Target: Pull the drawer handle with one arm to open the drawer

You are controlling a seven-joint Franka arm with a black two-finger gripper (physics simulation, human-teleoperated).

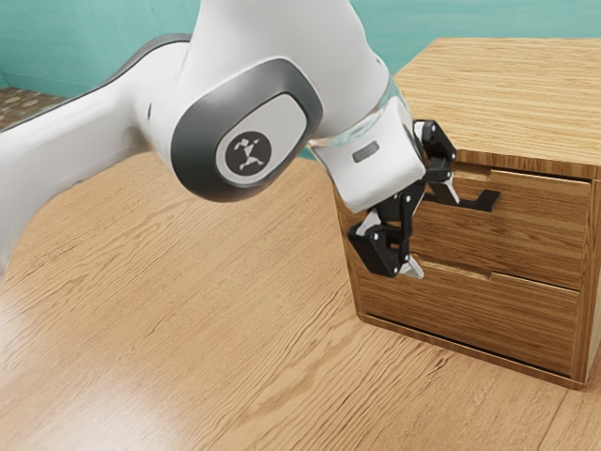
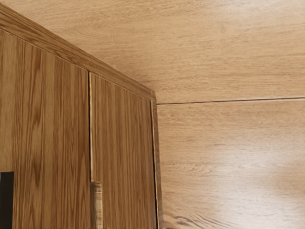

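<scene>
Against cabinet (image 1: 507, 94) front, tool (image 1: 432, 230) spread wide, one tip beside drawer handle (image 1: 479, 198).

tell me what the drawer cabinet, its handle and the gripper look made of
Drawer cabinet: looks like wood or wood veneer with a satin finish; brown grain lines run across it. Handle: matte black, likely metal or plastic; flat colour, no grain. Gripper: black with a dull finish, hard plastic or metal; the look leaves that open.

A light wooden table (image 1: 188, 357) with plain grain and a soft sheen carries one thing: a small wooden cabinet (image 1: 507, 94). The cabinet stands upright toward the exterior view's right, its base flat on the tabletop, with two drawer fronts stacked on its near face.
</scene>
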